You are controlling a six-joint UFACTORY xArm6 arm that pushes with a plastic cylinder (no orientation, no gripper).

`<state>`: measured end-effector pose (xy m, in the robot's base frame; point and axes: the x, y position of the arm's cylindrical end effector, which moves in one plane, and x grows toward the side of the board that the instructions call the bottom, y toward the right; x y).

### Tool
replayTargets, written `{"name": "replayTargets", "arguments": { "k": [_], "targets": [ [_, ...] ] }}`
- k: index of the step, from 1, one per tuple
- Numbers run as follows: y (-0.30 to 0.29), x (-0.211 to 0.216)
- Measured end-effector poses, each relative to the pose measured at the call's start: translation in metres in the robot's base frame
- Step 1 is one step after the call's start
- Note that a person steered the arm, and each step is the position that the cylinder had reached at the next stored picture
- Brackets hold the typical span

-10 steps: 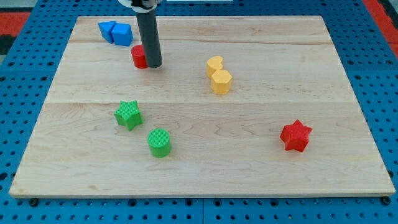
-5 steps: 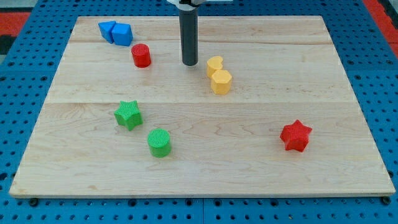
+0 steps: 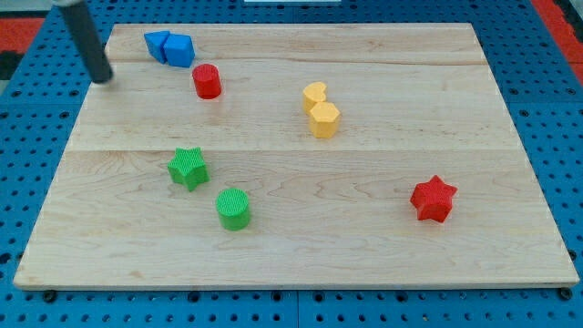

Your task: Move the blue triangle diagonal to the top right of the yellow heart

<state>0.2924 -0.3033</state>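
Observation:
Two blue blocks touch each other at the board's top left: the left one (image 3: 157, 43) and the right one (image 3: 180, 50); I cannot tell which is the triangle. The yellow heart (image 3: 314, 93) lies right of centre near the top, touching a yellow hexagon-like block (image 3: 323, 119) just below it. My tip (image 3: 103, 78) is at the board's left edge, to the left of and a little below the blue blocks, apart from them. The rod slants up to the view's top left.
A red cylinder (image 3: 207, 81) stands just below and right of the blue blocks. A green star (image 3: 188, 168) and a green cylinder (image 3: 233, 209) lie at lower left. A red star (image 3: 433, 199) lies at lower right. The wooden board (image 3: 510, 264) rests on a blue pegboard.
My tip swung right from beside the red cylinder to near the yellow heart, then far left to the board's left edge. No block has moved.

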Motion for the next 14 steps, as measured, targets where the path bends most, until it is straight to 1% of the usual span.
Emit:
{"name": "replayTargets", "arguments": {
  "k": [1, 2, 3, 4, 5, 6, 7, 8, 9, 10, 11, 12, 13, 14],
  "targets": [
    [0.006, -0.02],
    [0.028, -0.044],
    [0.038, -0.054],
    [0.091, -0.049],
    [0.145, -0.057],
    [0.178, -0.059],
    [0.218, -0.048],
    [0.215, -0.046],
    [0.188, -0.046],
    [0.148, -0.055],
    [0.181, -0.09],
    [0.232, -0.074],
    [0.331, -0.065],
    [0.379, -0.064]
  ]
}}
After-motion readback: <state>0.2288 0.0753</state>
